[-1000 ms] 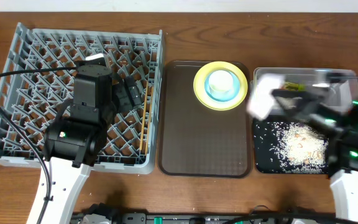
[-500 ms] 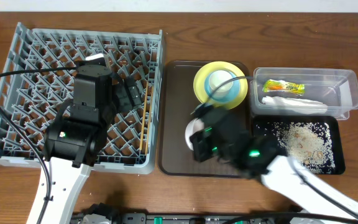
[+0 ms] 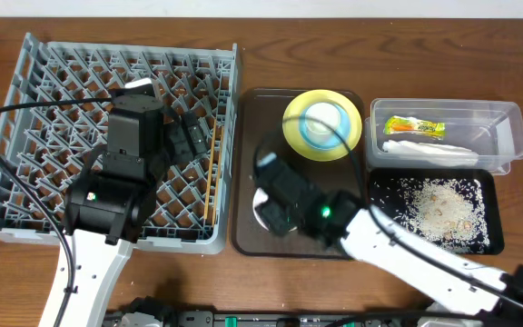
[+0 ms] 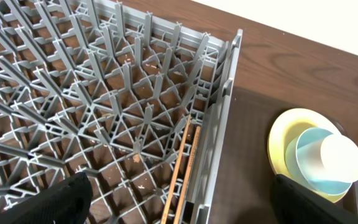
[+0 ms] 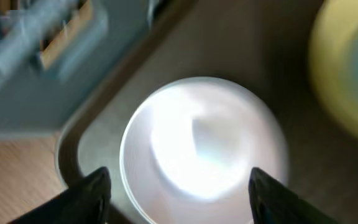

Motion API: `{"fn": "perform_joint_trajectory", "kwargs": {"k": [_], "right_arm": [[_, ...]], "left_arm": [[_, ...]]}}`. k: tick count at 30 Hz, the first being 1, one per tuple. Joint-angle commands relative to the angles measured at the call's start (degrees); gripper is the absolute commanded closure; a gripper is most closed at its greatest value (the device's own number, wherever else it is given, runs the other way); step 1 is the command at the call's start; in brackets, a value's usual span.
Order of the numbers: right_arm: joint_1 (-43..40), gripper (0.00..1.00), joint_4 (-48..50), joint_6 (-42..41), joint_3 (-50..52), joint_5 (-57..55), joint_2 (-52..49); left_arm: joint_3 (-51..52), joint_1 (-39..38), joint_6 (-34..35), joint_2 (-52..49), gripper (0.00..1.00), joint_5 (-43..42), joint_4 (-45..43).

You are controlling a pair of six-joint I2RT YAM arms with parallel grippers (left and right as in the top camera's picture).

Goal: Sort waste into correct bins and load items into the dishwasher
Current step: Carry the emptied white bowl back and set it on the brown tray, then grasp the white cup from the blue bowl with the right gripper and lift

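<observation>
**Figure: the white-bowl step, overhead and wrist views.** We take the dark brown serving tray (image 3: 263,127) as our landmark.

The white bowl (image 5: 204,146) sits on the tray's near left part. It lies directly beneath the right claw (image 5: 179,185), whose fingers are spread and flank the rim on either side. They pinch nothing. Motion blur keeps us from telling whether the bowl is mouth-up or inverted.

The yellow plate (image 3: 292,134) occupies the tray's far end, carrying the light blue bowl (image 4: 308,169) and the small white cup (image 4: 342,155).

The grey dish rack (image 3: 44,109) stands just beside the tray's left edge. The chopsticks (image 4: 180,171) lie in the rack along the wall nearest the tray.

The left claw (image 4: 182,190) hovers above that part of the rack, spread wide and empty.

The coming move turns on one relation: the bowl is centred under the right claw, and its destination is the tray itself. Being round, the bowl has no long axis to align with. We judge the right arm far nearer, so releasing the bowl on the tray falls to it.
</observation>
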State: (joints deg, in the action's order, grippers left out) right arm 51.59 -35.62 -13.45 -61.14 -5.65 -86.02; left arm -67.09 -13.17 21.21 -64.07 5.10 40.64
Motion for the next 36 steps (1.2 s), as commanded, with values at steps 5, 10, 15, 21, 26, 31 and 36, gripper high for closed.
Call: {"fn": "perform_joint_trajectory", "kwargs": {"k": [5,10,15,21,26,31,36], "right_arm": [[-11.65,0.36,-6.34,14.86,-14.97,-1.4,-1.4],[-20.0,0.43,-2.56,19.52,-15.67,2.29,-5.88],[-22.82,0.48,3.34,21.68,-15.65,4.46,-11.67],[-22.71,0.77,4.74,23.39,-15.65,2.6,-17.2],[-22.71,0.77,4.74,23.39,-15.67,-1.07,-20.96],[-22.71,0.85,4.46,23.39,-15.65,-1.44,-21.64],[-22.69,0.99,4.87,23.39,-15.72,-1.99,-21.22]], "left_arm": [[-0.33,0.31,0.5,0.11,0.06,0.94,0.04],[-0.33,0.31,0.5,0.11,0.06,0.94,0.07],[-0.33,0.31,0.48,0.11,0.06,0.94,0.07],[-0.33,0.31,0.48,0.11,0.06,0.94,0.07],[-0.33,0.31,0.48,0.11,0.06,0.94,0.07],[-0.33,0.31,0.5,0.11,0.06,0.94,0.04],[-0.33,0.31,0.48,0.11,0.06,0.94,0.04]]}}
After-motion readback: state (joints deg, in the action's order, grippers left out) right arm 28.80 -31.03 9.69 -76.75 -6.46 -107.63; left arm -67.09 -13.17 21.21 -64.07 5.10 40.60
